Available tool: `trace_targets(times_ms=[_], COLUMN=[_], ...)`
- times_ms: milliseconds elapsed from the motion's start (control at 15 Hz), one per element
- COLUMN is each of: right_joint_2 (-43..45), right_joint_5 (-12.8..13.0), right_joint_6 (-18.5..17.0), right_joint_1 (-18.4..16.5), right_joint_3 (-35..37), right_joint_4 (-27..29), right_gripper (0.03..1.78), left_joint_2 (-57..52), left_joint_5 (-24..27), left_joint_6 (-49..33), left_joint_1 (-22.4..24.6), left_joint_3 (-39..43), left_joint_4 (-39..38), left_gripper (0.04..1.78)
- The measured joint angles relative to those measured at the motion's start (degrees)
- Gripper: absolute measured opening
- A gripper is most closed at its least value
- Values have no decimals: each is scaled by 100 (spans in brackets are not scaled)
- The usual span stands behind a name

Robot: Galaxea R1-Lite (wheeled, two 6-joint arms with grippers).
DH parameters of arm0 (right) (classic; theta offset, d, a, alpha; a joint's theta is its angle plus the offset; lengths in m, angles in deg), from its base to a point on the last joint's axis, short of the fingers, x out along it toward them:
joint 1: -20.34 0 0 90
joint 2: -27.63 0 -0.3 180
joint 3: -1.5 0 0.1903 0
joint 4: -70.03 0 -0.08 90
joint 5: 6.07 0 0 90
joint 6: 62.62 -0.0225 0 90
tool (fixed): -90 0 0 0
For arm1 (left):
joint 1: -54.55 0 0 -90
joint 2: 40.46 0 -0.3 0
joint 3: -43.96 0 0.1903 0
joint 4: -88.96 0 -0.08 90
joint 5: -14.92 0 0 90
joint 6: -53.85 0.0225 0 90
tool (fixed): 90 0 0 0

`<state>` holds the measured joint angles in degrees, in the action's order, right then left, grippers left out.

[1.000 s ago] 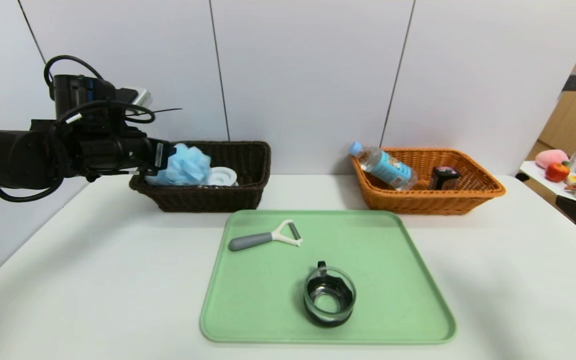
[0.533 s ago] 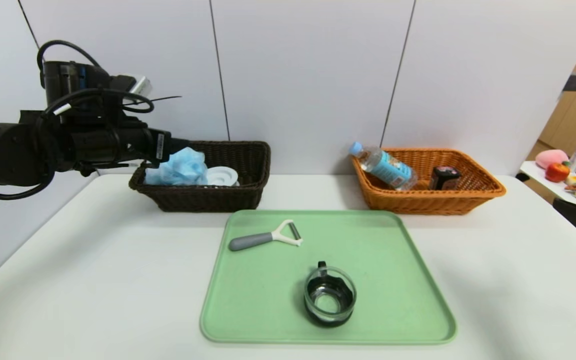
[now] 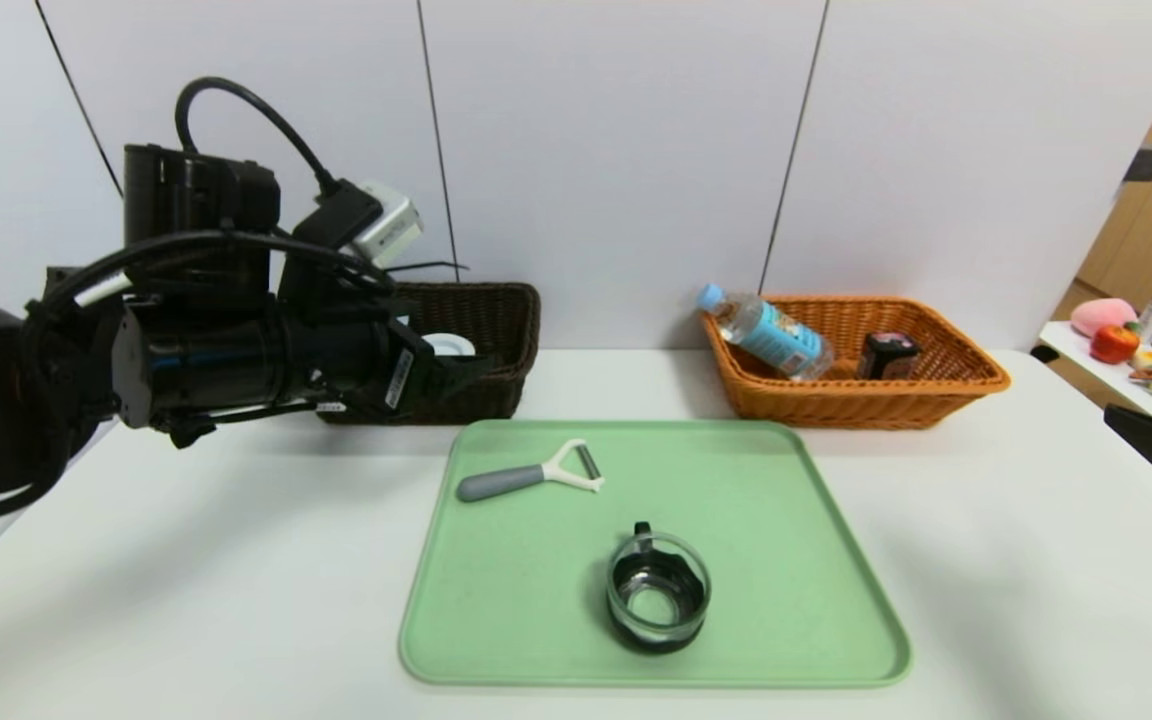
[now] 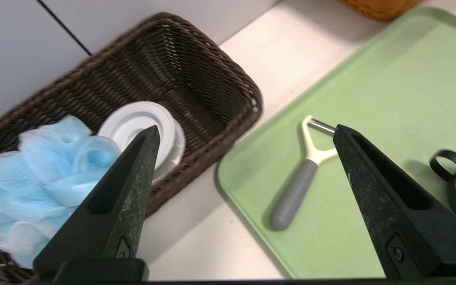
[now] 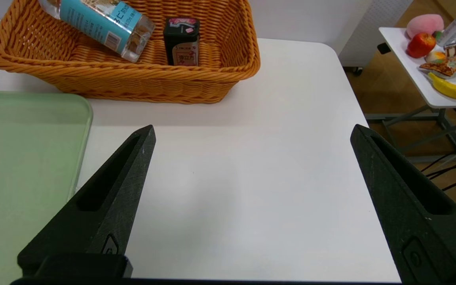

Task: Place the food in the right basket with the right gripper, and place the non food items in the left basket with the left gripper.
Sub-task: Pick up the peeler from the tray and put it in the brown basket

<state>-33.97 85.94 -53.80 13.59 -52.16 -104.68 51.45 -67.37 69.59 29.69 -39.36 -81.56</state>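
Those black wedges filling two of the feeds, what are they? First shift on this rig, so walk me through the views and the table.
They are gripper fingers, seen from wrist cameras. The head view looks down from the robot's head. The left gripper is open and empty, between the brown basket, holding a blue bath pouf and a white lid, and the green tray. On the tray lie a peeler and a glass pot. The right gripper, open and empty, waits at the table's right edge. The orange basket holds a bottle and a small dark box.

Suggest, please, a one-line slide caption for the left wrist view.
Open left pincer above brown basket holding blue bath pouf and white lid, peeler on green tray.
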Motion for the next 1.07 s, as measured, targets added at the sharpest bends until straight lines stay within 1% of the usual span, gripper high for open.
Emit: trace_targets(times_ms=[133, 200, 267, 467, 600, 733, 867, 1067], right_joint_2=[5, 5, 2, 5, 5, 16, 28, 79], right_joint_5=[0, 2, 0, 0, 0, -4, -1, 0], right_joint_6=[0, -2, 0, 6, 9, 9, 5, 5], right_joint_1=[0, 0, 1, 9, 6, 4, 0, 4], right_joint_3=[48, 74, 94, 157, 183, 216, 279, 393], right_joint_4=[-7, -5, -7, -9, -11, -9, -9, -11], right_gripper=[170, 170, 170, 170, 170, 170, 170, 170], left_joint_2=[-13, 15, 48, 168, 345, 601, 898, 1470], left_joint_5=[35, 60, 71, 66, 63, 51, 51, 44], left_joint_6=[156, 377, 608, 918, 1370, 1723, 1907, 2011], left_joint_1=[-184, -234, -295, -477, -512, -533, -555, -588], left_joint_3=[441, 533, 624, 653, 356, -115, -655, -1529], left_joint_4=[-689, -780, -692, 96, 772, 1384, 1975, 2521], left_gripper=[159, 161, 162, 164, 166, 167, 167, 168])
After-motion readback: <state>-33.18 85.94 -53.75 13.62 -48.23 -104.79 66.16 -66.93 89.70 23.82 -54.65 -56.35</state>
